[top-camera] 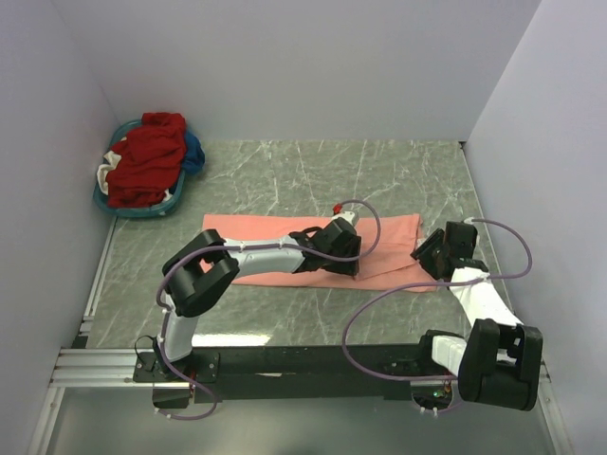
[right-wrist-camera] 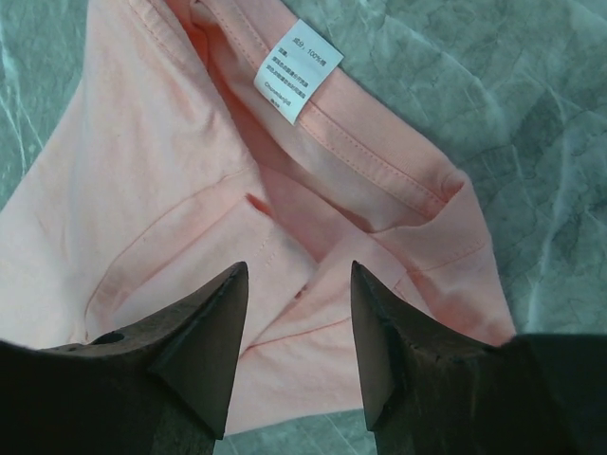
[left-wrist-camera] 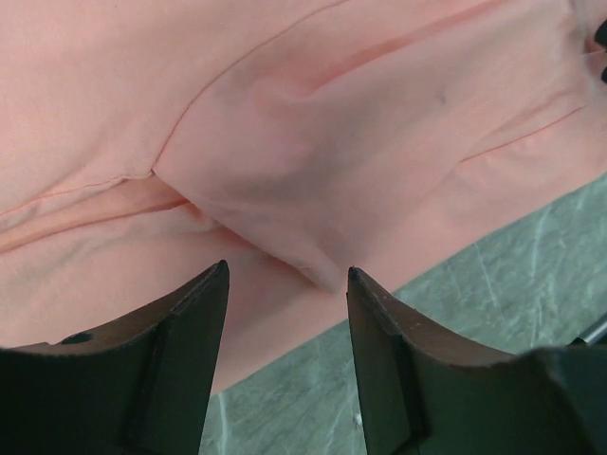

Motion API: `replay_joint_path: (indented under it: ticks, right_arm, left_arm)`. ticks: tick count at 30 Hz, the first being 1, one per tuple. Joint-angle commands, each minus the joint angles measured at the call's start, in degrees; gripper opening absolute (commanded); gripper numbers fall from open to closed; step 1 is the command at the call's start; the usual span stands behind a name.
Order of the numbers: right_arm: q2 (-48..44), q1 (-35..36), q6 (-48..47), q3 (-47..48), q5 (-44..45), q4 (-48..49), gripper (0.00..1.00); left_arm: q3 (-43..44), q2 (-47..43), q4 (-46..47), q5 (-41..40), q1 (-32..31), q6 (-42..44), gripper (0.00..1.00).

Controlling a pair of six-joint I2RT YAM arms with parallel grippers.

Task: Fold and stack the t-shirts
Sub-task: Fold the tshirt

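A salmon-pink t-shirt (top-camera: 275, 232) lies folded into a long band across the middle of the table. My left gripper (top-camera: 347, 256) hovers over its near edge, jaws open, with only cloth (left-wrist-camera: 313, 142) and table below. My right gripper (top-camera: 432, 254) hangs over the shirt's right end, open above the collar and white label (right-wrist-camera: 298, 83), holding nothing. A dark red t-shirt (top-camera: 147, 156) and a blue one (top-camera: 194, 152) are piled in the teal basket (top-camera: 142, 210) at the back left.
The green marbled tabletop (top-camera: 379, 171) is walled in by white panels on the left, back and right. A white cloth (top-camera: 106, 171) peeks from the basket. Purple cables (top-camera: 365, 223) loop above the arms.
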Motion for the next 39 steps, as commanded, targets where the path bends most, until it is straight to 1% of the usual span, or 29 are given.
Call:
replay_joint_path:
  ticks: [1,11,17,23,24,26,27,29,30,35,36,39]
  right_arm:
    - [0.6,-0.6,-0.5,-0.7,-1.4,3.0,0.54]
    - [2.9,-0.6,0.2,-2.1,-3.0,6.6,0.5]
    - [3.4,-0.6,0.3,-1.8,-3.8,7.0,0.44]
    - [4.1,-0.7,0.0,-1.6,-3.8,7.1,0.32]
    - [3.9,-0.7,0.0,-1.6,-3.9,7.2,0.28]
    - [3.9,-0.7,0.0,-1.6,-3.9,7.1,0.24]
    - [3.7,-0.7,0.0,-1.5,-4.2,7.0,0.2]
    - [2.7,-0.7,-0.3,-1.6,-4.5,6.5,0.13]
    - [2.4,-0.7,-0.3,-1.6,-4.8,6.4,0.11]
    - [-1.1,-0.7,-0.7,-1.8,-5.5,4.5,0.05]
    - [-1.7,-0.6,-1.1,-1.8,-5.3,4.1,0.04]
    - [-3.4,-0.6,-1.5,-1.9,-5.5,2.8,0.02]
  left_arm:
    - [2.0,0.5,-0.1,-1.6,-0.6,0.8,0.59]
    - [4.2,3.4,0.1,-1.0,-2.5,0.7,0.58]
    - [5.2,4.8,0.2,-0.9,-3.0,0.1,0.53]
    - [5.6,4.6,0.6,-0.9,-3.3,-0.5,0.42]
    - [5.6,4.5,0.5,-1.2,-3.3,-0.5,0.37]
    - [5.5,4.1,0.6,-1.4,-3.3,-0.6,0.33]
    - [5.4,3.9,0.6,-1.6,-3.3,-0.7,0.28]
    - [5.0,3.3,0.6,-1.7,-3.3,-0.9,0.23]
    - [4.9,3.0,0.6,-1.9,-3.4,-1.0,0.18]
    - [3.5,0.7,0.6,-3.0,-3.3,-1.9,0.07]
    - [3.2,0.3,0.5,-3.0,-3.3,-2.0,0.03]
    - [2.4,-1.4,0.5,-3.0,-3.3,-2.2,0.01]
